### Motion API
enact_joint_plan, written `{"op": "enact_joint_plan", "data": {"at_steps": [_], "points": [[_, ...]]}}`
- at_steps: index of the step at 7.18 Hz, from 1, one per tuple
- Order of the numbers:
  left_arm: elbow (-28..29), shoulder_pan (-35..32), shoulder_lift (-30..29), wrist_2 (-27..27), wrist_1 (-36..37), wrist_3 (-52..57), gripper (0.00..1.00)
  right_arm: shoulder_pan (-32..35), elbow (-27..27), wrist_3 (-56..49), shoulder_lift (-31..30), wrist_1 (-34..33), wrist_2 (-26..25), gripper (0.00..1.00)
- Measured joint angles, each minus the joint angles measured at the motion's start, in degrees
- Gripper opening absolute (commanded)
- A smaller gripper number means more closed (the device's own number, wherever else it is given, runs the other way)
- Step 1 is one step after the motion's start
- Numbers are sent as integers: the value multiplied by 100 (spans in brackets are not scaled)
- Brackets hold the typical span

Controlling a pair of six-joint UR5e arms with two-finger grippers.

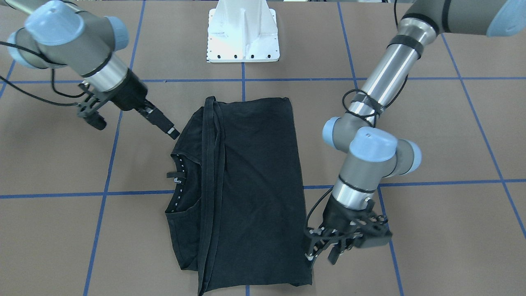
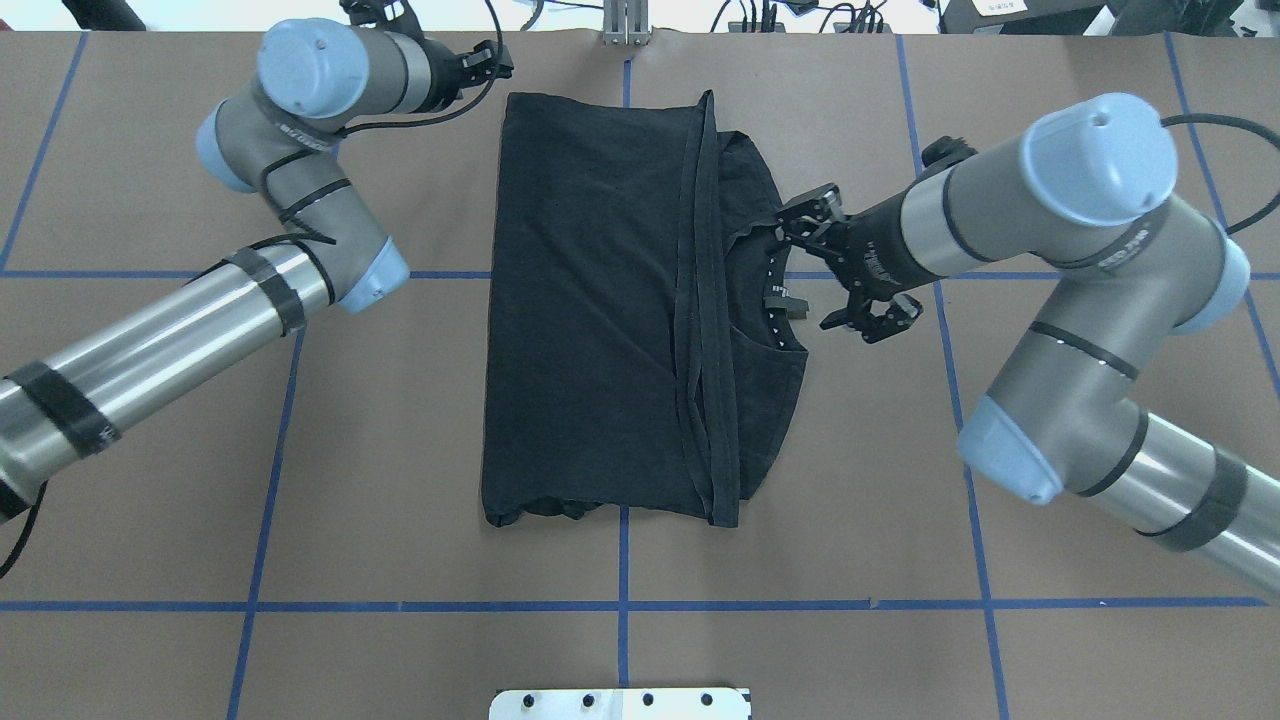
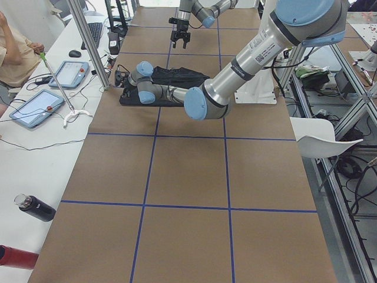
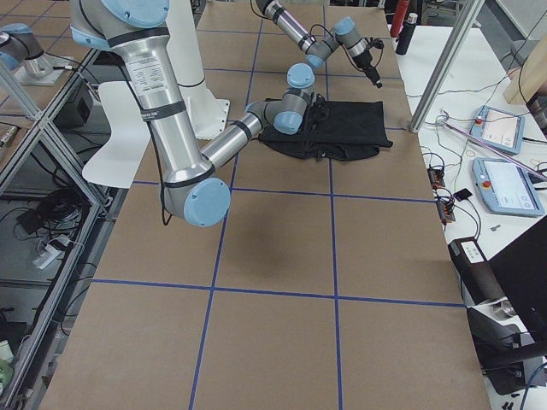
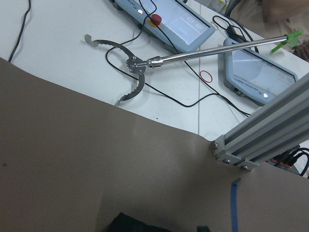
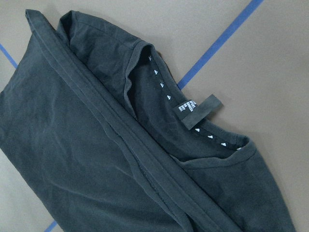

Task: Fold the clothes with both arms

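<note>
Overhead exterior: black T-shirt (image 2: 590,300) lay on table (image 2: 200,450), partly folded. Soft, light, floppy — best pinched at corners. Left gripper (image 1: 321,251) beside shirt corner, jaws apart. Right gripper (image 1: 172,131) by collar (image 2: 768,265) — gripping or not, couldn't tell.

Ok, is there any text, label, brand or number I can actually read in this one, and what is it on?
Neck tag in the T-shirt collar: white lettering, too small to read.
Left arm, print along the tube: blurred, not legible.
Right arm, print near the wrist: too small to read.
Nothing reads clearly.
</note>
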Motion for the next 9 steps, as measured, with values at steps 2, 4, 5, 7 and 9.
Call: {"op": "enact_joint_plan", "data": {"at_steps": [2, 4, 5, 7, 9], "points": [[-1175, -31, 775, -341, 469, 115, 100, -618, 19, -653, 342, -692, -500, 97], [-2161, -47, 1452, -587, 899, 270, 100, -1264, 45, -2402, 471, -1522, -919, 86], [-2332, -51, 1564, -625, 986, 308, 100, -1571, 47, -3308, 578, -2086, -1209, 77], [-2425, -55, 1618, -640, 1029, 312, 100, -2011, 10, -4969, 1053, -3418, -1734, 73], [-2434, -49, 1623, -638, 1033, 295, 100, -2241, -284, -5761, 1499, -4094, -2070, 70]]}}
